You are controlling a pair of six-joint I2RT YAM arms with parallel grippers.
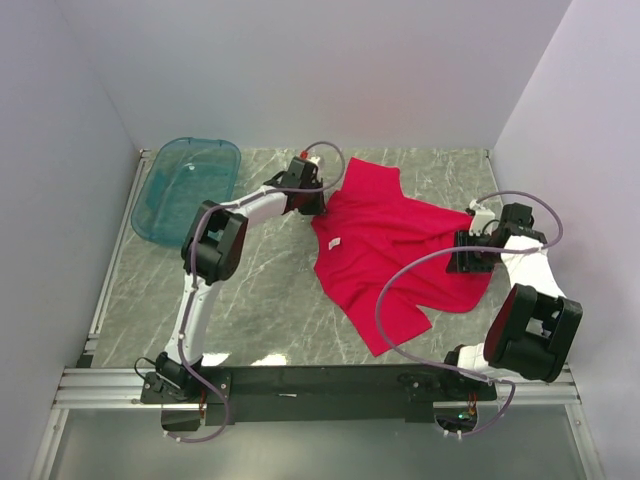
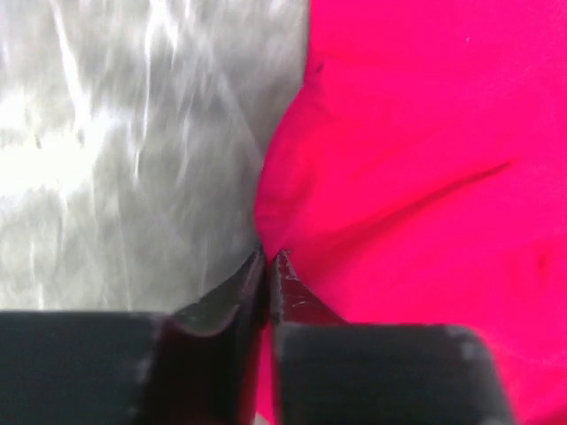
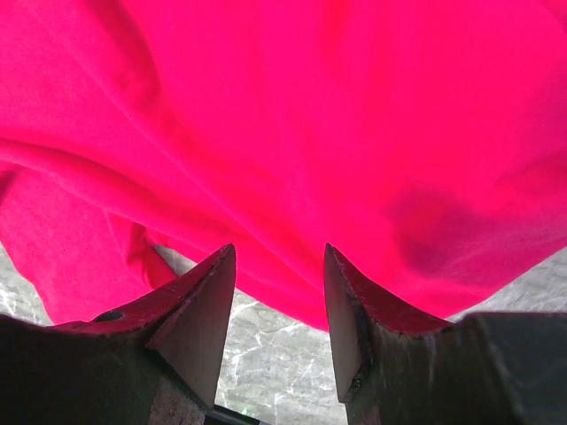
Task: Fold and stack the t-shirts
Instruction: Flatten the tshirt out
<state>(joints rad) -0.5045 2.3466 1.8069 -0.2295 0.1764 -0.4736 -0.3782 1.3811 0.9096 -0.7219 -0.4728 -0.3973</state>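
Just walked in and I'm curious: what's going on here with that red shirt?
Two robot arms are working on a red t-shirt that lies rumpled, not yet folded, on the marble-patterned table. The left hand is closed on the shirt's edge; the right hand is open at the opposite edge. A teal plastic tub sits at the far left corner.

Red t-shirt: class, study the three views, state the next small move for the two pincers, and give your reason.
Probably close the right pincer: its jaws stand open with the edge of the red t-shirt lying between them, while the left pincer is pinched shut on the shirt's other side.
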